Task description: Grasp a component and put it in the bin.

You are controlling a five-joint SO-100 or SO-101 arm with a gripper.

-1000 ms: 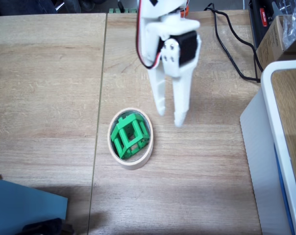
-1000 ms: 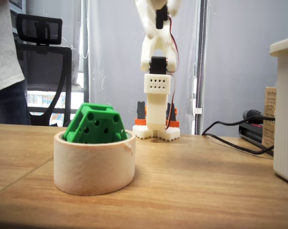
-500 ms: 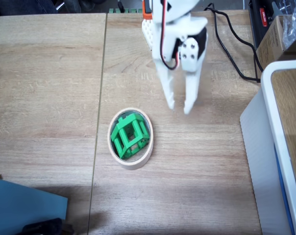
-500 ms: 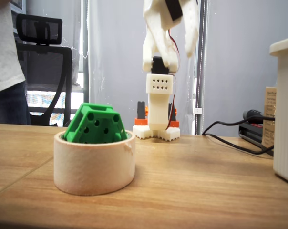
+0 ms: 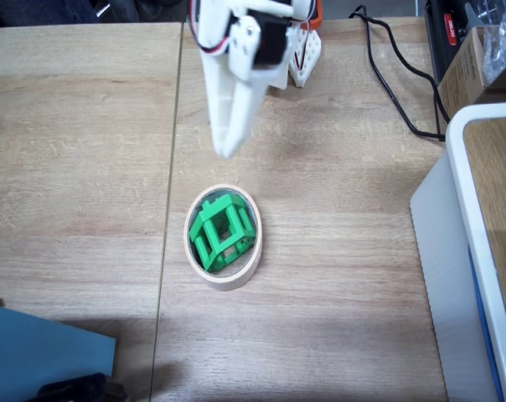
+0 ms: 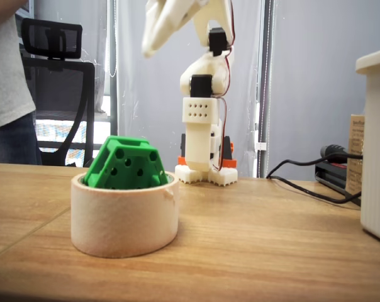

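Note:
The green component (image 5: 224, 233) lies inside the bin (image 5: 229, 281), a beige tape ring on the wooden table, tilted with its lattice side up. From the side, the component (image 6: 124, 165) sticks out above the bin's wall (image 6: 124, 220). My white gripper (image 5: 224, 151) hangs in the air above the table behind the bin, apart from it. Its fingers are pressed together with nothing between them. In the side fixed view the gripper (image 6: 148, 49) is raised high, well above the bin.
A large white container with a blue edge (image 5: 458, 251) stands at the right. A black cable (image 5: 395, 92) and a cardboard box (image 5: 479, 67) lie at the back right. A blue object (image 5: 35, 352) sits at the front left. A person (image 6: 4, 75) and a chair (image 6: 58, 82) are behind the table.
The gripper swung from right of the bin toward the left, and its fingers went from apart to together. The component and bin stayed still.

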